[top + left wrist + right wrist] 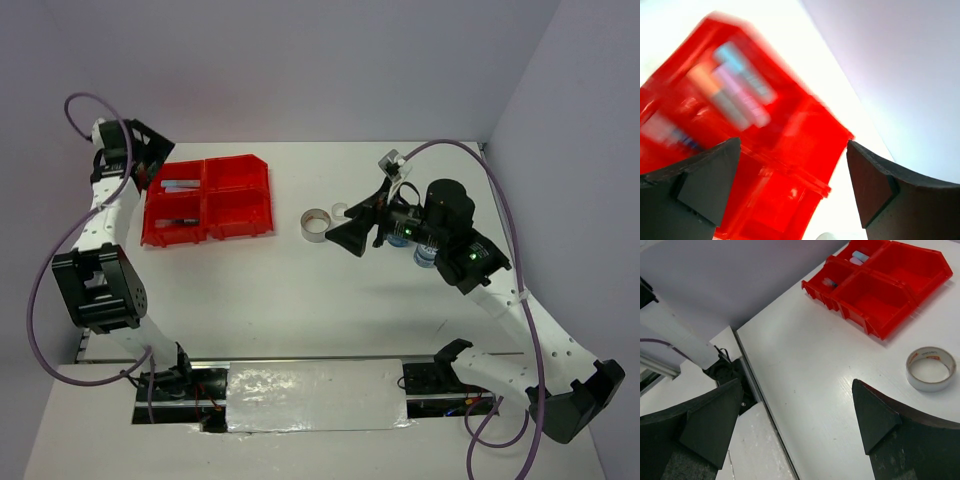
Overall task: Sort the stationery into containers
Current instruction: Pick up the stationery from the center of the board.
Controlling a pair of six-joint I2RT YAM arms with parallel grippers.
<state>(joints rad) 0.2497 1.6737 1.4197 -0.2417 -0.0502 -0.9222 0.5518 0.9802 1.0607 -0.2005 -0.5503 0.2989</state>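
The red four-compartment bin (238,200) sits at the far left of the table. Its far-left compartment holds short sticks (180,186) and its near-left one holds thin pens (178,220). My left gripper (152,165) hangs open and empty above the bin's far-left corner. In the blurred left wrist view, the open left gripper (792,150) is above the bin (805,125), with light-blue, lilac and orange sticks (740,90) inside. My right gripper (347,236) is open and empty right of a grey tape ring (317,224). The ring (930,368) and the bin (880,295) show beyond my right gripper (796,390).
A clear tape ring (343,210) lies just behind my right gripper. Two blue-white tubs (424,255) stand under the right arm. The table's near edge carries a foil-covered plate (315,395).
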